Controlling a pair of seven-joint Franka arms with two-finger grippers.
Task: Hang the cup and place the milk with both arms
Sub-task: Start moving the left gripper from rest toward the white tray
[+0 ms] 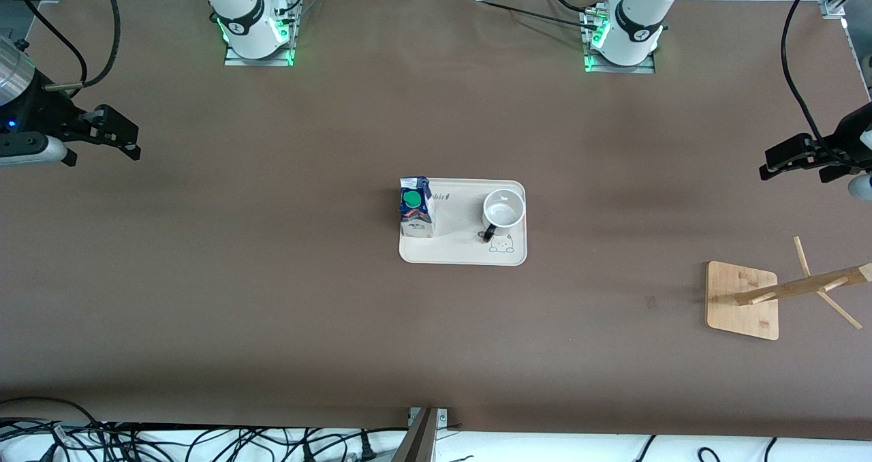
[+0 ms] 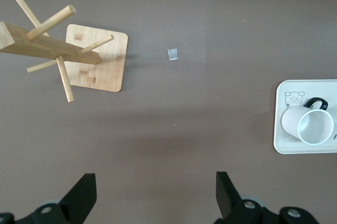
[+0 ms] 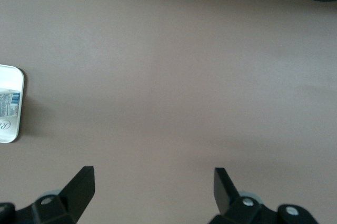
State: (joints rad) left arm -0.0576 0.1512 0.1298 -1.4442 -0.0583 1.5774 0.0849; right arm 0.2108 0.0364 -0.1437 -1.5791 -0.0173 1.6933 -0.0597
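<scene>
Front view cuts off both arms: we see only their bases at the edge of the surface farthest from the camera, and each end effector entering from a side edge. The wooden mug tree (image 1: 790, 288) is tilted by perspective, and its top runs out of frame. In the right wrist view only a sliver of the tray and of the milk shows at the picture's edge.

The milk (image 1: 416, 206) stands upright on the cream tray (image 1: 463, 251) at the middle of the surface, on the tray's end toward the right arm. It is a blue-and-white gable-top carton, its long axis vertical, its round green cap on the slope turned up toward the front camera.

The cup (image 1: 504, 211) stands upright on the same tray, on the end toward the left arm, mouth up and empty. It is a white mug; its black handle points toward the camera-side edge of the surface, slightly toward the milk. We cannot make out any drawing on its side. A small bear print marks the tray just nearer the camera than the cup.

The left end effector (image 1: 797, 155) hangs over bare surface near the left arm's end, fingers (image 2: 84, 195) spread wide, holding nothing. The right end effector (image 1: 116, 135) hangs over the right arm's end, likewise wide open and empty.

The mug tree stands near the camera-side corner at the left arm's end, well apart from the tray.
</scene>
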